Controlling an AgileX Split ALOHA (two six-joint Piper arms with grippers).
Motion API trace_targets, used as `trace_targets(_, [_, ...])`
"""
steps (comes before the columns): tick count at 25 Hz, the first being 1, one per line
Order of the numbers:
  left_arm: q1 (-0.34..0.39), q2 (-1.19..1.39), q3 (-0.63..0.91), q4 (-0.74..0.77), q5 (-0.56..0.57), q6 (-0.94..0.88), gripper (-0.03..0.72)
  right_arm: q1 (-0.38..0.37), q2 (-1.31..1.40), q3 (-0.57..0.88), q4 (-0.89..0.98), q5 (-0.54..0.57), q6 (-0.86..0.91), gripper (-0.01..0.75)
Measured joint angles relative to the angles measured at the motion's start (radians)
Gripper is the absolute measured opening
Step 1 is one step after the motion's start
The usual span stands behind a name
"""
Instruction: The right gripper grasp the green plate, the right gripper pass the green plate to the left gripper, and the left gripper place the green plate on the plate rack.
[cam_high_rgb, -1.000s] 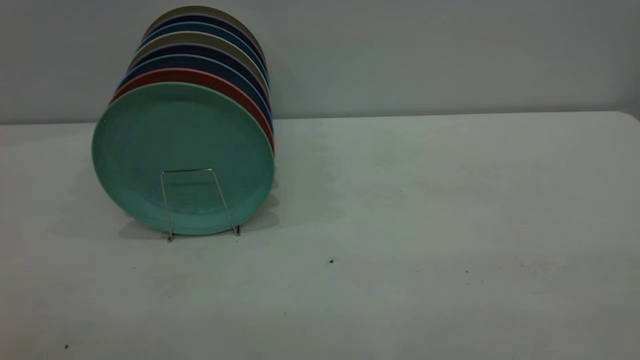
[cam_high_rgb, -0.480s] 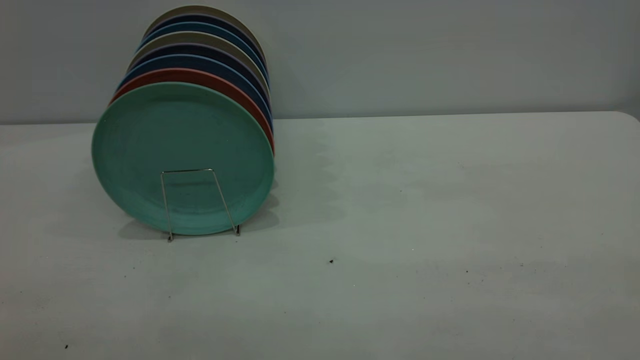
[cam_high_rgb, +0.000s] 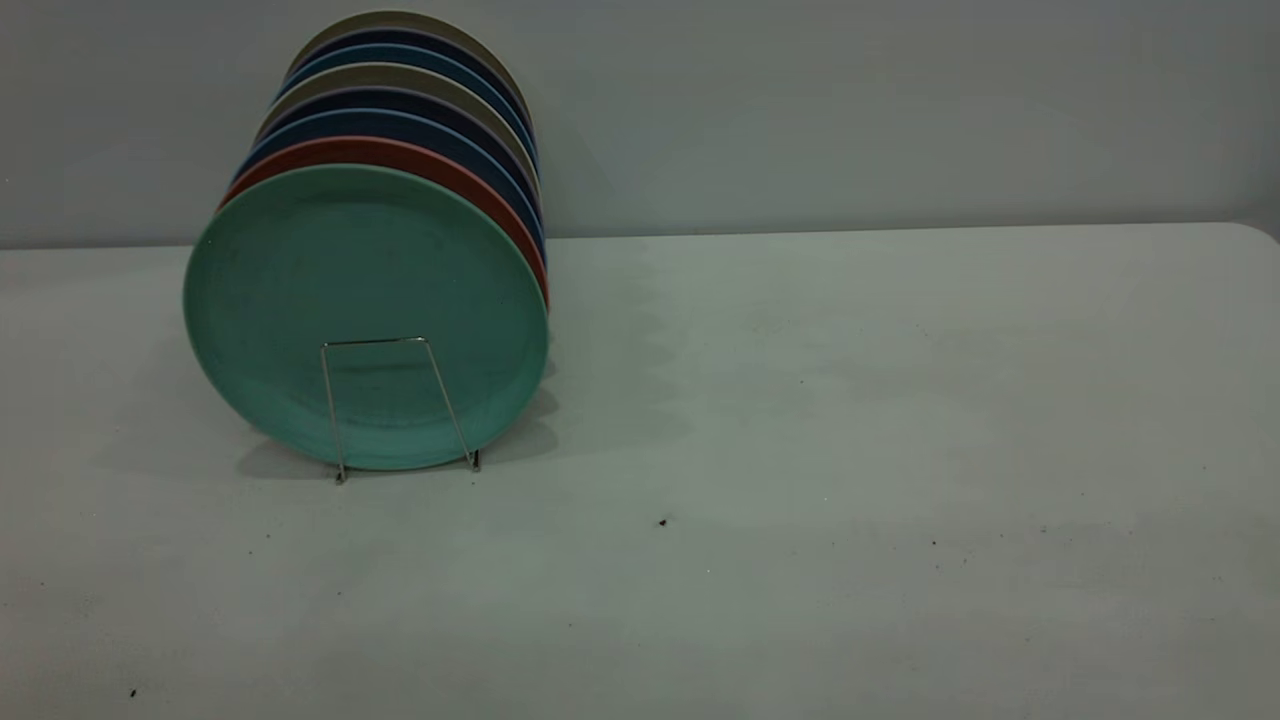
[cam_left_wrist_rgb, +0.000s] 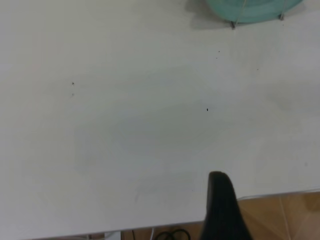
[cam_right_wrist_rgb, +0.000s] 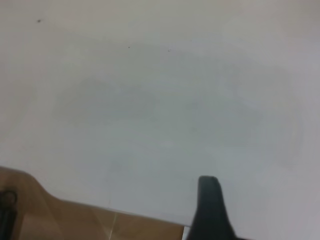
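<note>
The green plate (cam_high_rgb: 365, 290) stands upright as the front plate in the plate rack (cam_high_rgb: 330, 410), held behind a silver wire loop, at the table's left. Its lower rim (cam_left_wrist_rgb: 255, 7) and the plate rack's wire feet (cam_left_wrist_rgb: 233, 24) also show far off in the left wrist view. Neither gripper appears in the exterior view. My left gripper (cam_left_wrist_rgb: 220, 210) shows only as a black tip over the table's near edge. My right gripper (cam_right_wrist_rgb: 209, 210) is likewise a black tip above the table edge, with bare table beyond it. Nothing is held by either.
Behind the green plate stand a salmon plate (cam_high_rgb: 400, 150), several blue plates (cam_high_rgb: 400, 122) and beige ones (cam_high_rgb: 400, 75) in the same row. The grey table (cam_high_rgb: 850, 400) stretches out to the right, backed by a wall. Brown floor (cam_left_wrist_rgb: 280, 215) lies beyond the table's edge.
</note>
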Motion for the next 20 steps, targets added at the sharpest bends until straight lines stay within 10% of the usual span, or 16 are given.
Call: trace_targets(20, [0.0, -0.05, 0.0, -0.005, -0.001, 0.0, 0.518, -0.067, -0.091, 0.0, 0.003, -0.001, 0.0, 0.566])
